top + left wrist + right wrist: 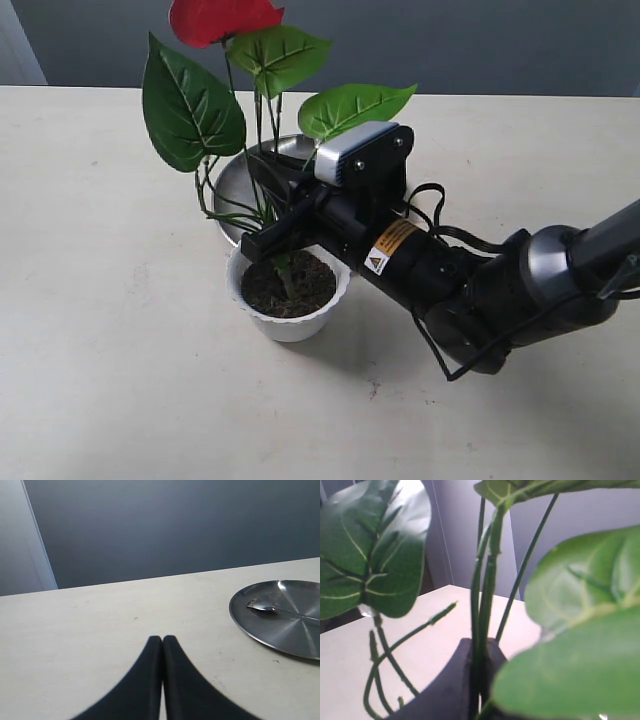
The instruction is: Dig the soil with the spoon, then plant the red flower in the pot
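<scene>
The red flower (222, 20) stands upright over the white pot (288, 325), its stem foot down in the dark soil (300, 290). My right gripper (283, 232) is shut on the bunched green stems (480, 605) just above the pot; broad leaves (580, 645) crowd the right wrist view. The silver spoon (264, 607) lies in the steel plate (295, 640). My left gripper (163, 640) is shut with nothing in it, high over bare table away from the plate; it does not show in the exterior view.
The steel plate (235, 190) sits right behind the pot, partly hidden by leaves and the right arm (470, 290). A cream tabletop (120, 380) stretches around them, with a grey wall (480, 40) at the far edge.
</scene>
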{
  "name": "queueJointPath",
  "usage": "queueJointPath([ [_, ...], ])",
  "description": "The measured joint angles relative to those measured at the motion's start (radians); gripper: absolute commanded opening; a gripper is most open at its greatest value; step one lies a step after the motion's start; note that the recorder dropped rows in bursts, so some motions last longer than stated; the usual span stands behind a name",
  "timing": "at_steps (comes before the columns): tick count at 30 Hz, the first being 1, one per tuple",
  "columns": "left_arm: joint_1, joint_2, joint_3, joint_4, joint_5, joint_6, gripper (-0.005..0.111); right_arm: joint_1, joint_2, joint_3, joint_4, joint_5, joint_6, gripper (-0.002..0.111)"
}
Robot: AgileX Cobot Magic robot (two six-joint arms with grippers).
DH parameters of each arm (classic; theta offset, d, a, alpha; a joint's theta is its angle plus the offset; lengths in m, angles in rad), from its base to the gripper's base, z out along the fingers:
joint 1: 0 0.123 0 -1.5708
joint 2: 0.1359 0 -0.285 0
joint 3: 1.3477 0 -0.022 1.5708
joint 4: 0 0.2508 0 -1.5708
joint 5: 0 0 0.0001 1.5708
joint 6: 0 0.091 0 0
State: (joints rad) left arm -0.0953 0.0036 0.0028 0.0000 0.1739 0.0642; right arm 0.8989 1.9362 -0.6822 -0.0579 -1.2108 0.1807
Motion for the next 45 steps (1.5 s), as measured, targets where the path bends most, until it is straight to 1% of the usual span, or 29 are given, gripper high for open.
queueJointPath([
  [6, 0.000, 0.000, 0.000, 0.000, 0.000, 0.000, 0.000, 0.000, 0.037, -0.036, 0.013, -0.002, -0.012, -0.001],
  [13, 0.000, 0.000, 0.000, 0.000, 0.000, 0.000, 0.000, 0.000, 0.075, -0.041, 0.017, -0.016, -0.014, -0.001],
  [27, 0.000, 0.000, 0.000, 0.000, 0.000, 0.000, 0.000, 0.000, 0.075, 0.029, -0.012, -0.075, -0.010, -0.001],
  [45, 0.000, 0.000, 0.000, 0.000, 0.000, 0.000, 0.000, 0.000, 0.071, 0.077, -0.061, -0.083, 0.024, -0.001],
])
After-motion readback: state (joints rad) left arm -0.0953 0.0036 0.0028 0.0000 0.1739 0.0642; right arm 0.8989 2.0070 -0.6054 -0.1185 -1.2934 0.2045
